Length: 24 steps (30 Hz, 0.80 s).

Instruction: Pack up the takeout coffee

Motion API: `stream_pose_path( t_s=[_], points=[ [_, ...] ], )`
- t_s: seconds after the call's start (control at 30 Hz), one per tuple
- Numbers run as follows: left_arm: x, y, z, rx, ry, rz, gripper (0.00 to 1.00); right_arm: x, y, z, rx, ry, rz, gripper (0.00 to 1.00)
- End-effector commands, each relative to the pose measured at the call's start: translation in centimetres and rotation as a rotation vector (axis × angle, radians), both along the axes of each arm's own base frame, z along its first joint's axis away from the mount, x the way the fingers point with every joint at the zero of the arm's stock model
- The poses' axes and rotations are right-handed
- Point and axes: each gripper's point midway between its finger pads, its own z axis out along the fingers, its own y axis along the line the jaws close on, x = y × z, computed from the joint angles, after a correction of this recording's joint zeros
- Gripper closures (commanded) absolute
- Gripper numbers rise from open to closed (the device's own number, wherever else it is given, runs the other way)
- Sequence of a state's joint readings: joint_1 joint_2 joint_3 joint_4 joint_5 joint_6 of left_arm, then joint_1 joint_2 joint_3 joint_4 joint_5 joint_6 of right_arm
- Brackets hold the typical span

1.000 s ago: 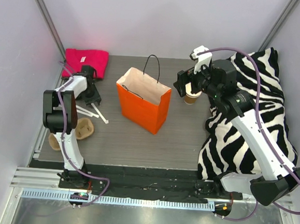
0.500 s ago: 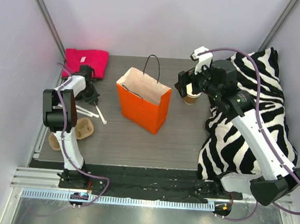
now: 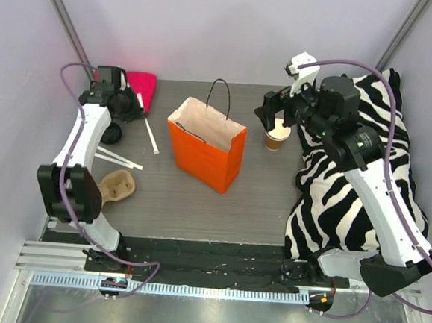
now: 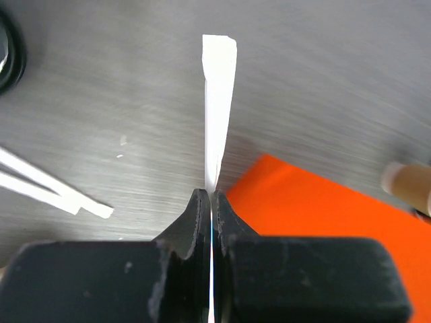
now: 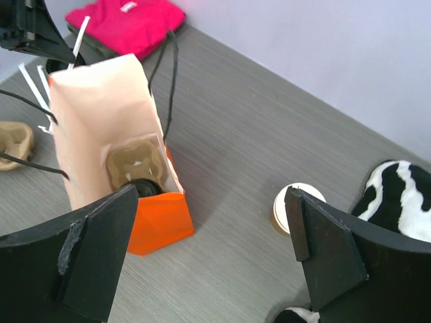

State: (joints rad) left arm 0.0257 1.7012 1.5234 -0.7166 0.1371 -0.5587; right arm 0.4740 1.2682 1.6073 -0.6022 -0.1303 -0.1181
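Right claw hangs spread wide; we see the takeout coffee standing on the table below it, close by its right finger, which hides the cup's edge. Left claw is pinched tight on a white strip, whose lower end we lose between the jaws.

Left arm extended toward the far-left corner, wrist tipped down. Left gripper pinched tight on a thin white strip, jaws flush together. Right arm reaches forward and left, wrist raised. Right gripper angled down, jaws spread wide.
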Motion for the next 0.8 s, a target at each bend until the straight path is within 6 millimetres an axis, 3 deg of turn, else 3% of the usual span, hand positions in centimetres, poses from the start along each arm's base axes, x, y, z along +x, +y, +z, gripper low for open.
stream_pose_path(
  t_s=[0.0,0.07,0.23,0.3,0.33,0.43,0.57,0.73,0.77],
  points=[
    [-2.6,-2.0,8.3,0.001,-0.2,-0.18,1.0,-1.8,0.2,5.7,0.078,-0.102,0.055,0.0],
    [-3.8,-2.8,10.9,-0.006,-0.272,-0.244,1.0,-2.4,0.6,6.4,0.088,-0.108,0.091,0.0],
    [-8.4,-5.0,21.3,-0.002,-0.657,-0.397,1.0,-4.6,2.0,8.4,0.145,-0.126,0.212,0.0],
    [-11.3,-6.9,24.7,-0.083,-0.789,-0.463,1.0,-5.2,2.7,9.6,0.186,-0.14,0.258,0.01],
    [-11.8,-7.4,27.0,-0.095,-0.888,-0.484,1.0,-5.8,3.5,10.0,0.208,-0.136,0.314,0.01],
    [-14.8,-9.7,30.3,-0.207,-1.033,-0.607,1.0,-7.1,5.3,12.0,0.287,-0.148,0.437,0.04],
    [-17.0,-12.7,30.6,-0.285,-1.05,-0.742,1.0,-8.4,7.4,15.6,0.4,-0.162,0.564,0.1],
    [-18.9,-14.4,31.4,-0.325,-1.137,-0.78,1.0,-8.9,10.6,16.9,0.512,-0.107,0.659,0.17],
    [-19.0,-14.9,31.1,-0.343,-1.124,-0.789,1.0,-9.9,11.8,17.3,0.521,-0.117,0.694,0.19]
  ],
)
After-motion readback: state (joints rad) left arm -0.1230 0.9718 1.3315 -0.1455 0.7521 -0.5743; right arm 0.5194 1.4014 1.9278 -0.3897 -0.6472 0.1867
